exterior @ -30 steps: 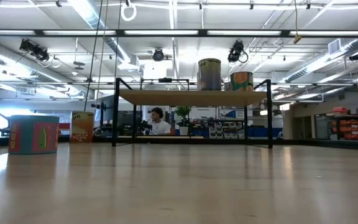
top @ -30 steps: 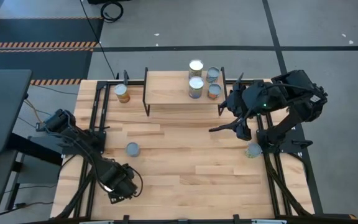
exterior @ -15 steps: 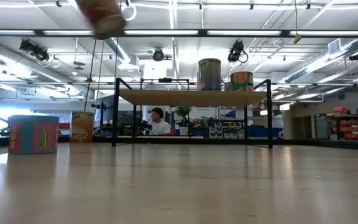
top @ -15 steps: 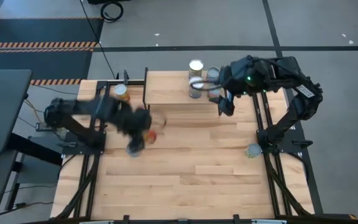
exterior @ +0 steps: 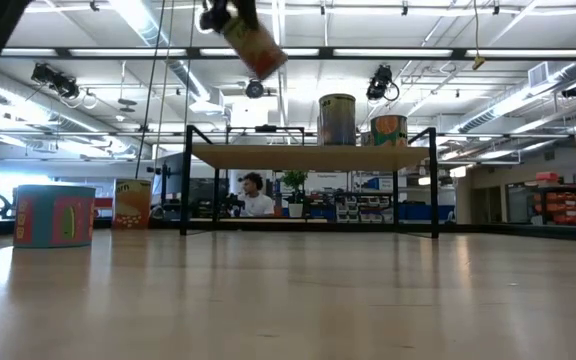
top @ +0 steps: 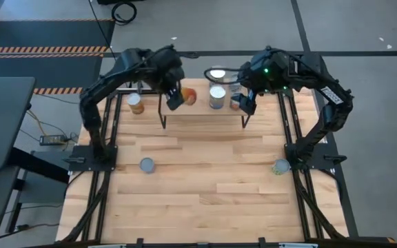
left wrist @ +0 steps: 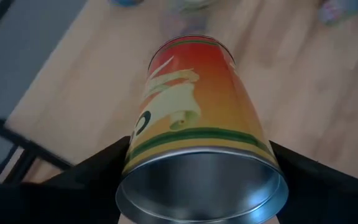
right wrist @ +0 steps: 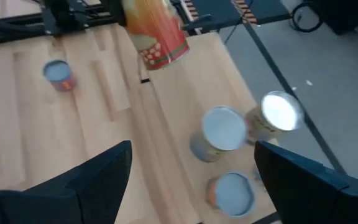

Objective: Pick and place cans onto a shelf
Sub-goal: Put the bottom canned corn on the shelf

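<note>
Orange can (top: 187,96) sat clamped in the left end effector (top: 176,98), up in the air over the left part of the shelf (top: 191,109), w/ its long axis tilted, not upright, and clear of the board below. Drop spot lay straight down and just left of the cans already on the shelf (top: 217,97), so the left arm was the one placed for the set-down, pending a tip upright. Right end effector (top: 245,103) hung wide and empty at the shelf's right end, beside those cans.
</note>
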Robot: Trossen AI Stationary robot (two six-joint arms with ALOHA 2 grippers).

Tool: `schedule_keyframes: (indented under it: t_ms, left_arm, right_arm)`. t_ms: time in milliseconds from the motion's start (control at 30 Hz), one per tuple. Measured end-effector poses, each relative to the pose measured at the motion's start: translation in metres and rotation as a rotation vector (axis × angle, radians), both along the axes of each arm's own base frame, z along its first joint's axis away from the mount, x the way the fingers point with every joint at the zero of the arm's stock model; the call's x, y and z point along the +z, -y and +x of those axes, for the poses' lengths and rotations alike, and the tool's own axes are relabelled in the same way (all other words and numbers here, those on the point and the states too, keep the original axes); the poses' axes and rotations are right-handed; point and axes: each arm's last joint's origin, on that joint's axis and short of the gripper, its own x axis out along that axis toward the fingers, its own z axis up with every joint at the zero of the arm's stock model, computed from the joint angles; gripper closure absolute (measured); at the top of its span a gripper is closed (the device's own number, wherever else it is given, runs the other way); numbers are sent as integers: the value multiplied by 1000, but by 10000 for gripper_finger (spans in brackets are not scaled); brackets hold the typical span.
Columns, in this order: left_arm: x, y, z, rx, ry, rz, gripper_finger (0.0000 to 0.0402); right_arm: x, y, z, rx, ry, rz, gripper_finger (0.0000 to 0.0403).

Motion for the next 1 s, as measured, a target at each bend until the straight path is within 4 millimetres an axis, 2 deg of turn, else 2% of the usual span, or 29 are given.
schedule_keyframes:
  t_ms: [133, 200, 267, 567, 833, 1000]
  left_arm:
    - [-39, -36, 10, 37, -139, -46, 93]
    - [-56, -44, 15, 14, -203, -66, 93]
    - [-64, -46, 19, -6, -223, -74, 93]
    - [-80, -50, 19, -32, -289, -81, 54]
    - [-83, -55, 24, -53, -268, -48, 49]
    - [-75, -52, 19, -60, -250, -33, 48]
  right_arm:
    - [0, 14, -3, -16, -19, -34, 57]
    - [0, 20, -4, -9, -19, -47, 57]
    - [2, 27, -5, -4, -5, -57, 57]
    - [5, 53, -6, 28, 70, -76, 57]
    - [-9, 67, 3, 36, 45, -75, 57]
    - [-19, 73, 10, 46, 35, -69, 57]
